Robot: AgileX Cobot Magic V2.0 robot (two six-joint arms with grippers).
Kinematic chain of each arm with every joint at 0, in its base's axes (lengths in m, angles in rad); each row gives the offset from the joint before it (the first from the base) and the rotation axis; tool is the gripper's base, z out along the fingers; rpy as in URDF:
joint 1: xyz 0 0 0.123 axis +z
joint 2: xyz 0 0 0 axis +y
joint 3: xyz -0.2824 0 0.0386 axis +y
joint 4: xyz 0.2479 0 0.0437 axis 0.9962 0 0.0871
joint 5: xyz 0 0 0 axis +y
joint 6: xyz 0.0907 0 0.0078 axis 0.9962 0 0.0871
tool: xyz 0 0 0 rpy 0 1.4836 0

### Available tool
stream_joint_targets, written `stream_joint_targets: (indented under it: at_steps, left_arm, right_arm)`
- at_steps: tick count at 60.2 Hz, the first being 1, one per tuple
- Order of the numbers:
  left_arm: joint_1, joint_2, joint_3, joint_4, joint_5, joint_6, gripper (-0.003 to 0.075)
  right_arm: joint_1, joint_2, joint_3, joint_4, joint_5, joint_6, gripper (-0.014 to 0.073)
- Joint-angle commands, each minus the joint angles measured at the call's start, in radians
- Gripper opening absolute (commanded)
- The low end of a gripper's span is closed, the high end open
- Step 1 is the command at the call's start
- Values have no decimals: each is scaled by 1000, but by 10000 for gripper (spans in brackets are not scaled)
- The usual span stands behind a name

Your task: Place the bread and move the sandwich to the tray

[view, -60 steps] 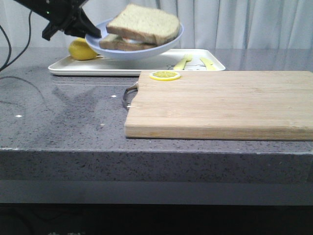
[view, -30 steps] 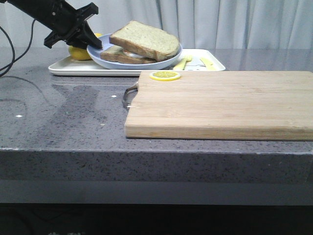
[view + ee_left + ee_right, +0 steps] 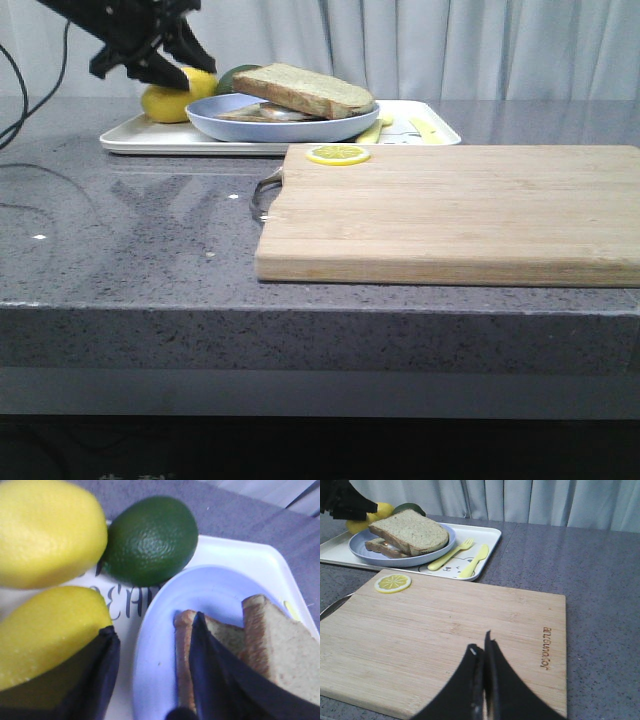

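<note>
The sandwich lies on the pale blue plate [image 3: 240,128], which rests on the white tray [image 3: 150,140] at the back left. The thick speckled bread [image 3: 305,90] leans on top of the lower slice [image 3: 250,112]. My left gripper [image 3: 175,62] hovers over the plate's left rim, open. In the left wrist view it [image 3: 153,625] straddles the plate [image 3: 165,645] rim, with one finger over a lemon and the other over the lower slice [image 3: 182,655], beside the bread [image 3: 285,645]. My right gripper [image 3: 482,647] is shut and empty above the cutting board [image 3: 450,630]. The right wrist view also shows the bread [image 3: 410,531].
Two lemons [image 3: 45,530] and a green lime [image 3: 150,540] sit on the tray beside the plate. A yellow fork [image 3: 451,555] and knife [image 3: 475,562] lie on the tray's right part. A lemon slice [image 3: 337,154] lies on the wooden cutting board [image 3: 450,210].
The plate with the sandwich came down from the air onto the tray. My left gripper let go of the plate's rim, opened and rose a little.
</note>
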Motion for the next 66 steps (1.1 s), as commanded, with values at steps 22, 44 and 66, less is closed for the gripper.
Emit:
stream_joint_targets:
  at_steps: [22, 44, 66]
  left_arm:
    - [32, -86, -249, -29, 205, -8, -19]
    - [-22, -118, -447, 307, 282, -194, -19]
    - [-210, -272, -438, 692, 282, -270, -19]
  right_arm:
    - [1, 8, -25, 13, -85, -7, -79]
    - [1, 8, -25, 13, -84, -7, -79]
    - [1, 8, -25, 13, -78, -7, -79]
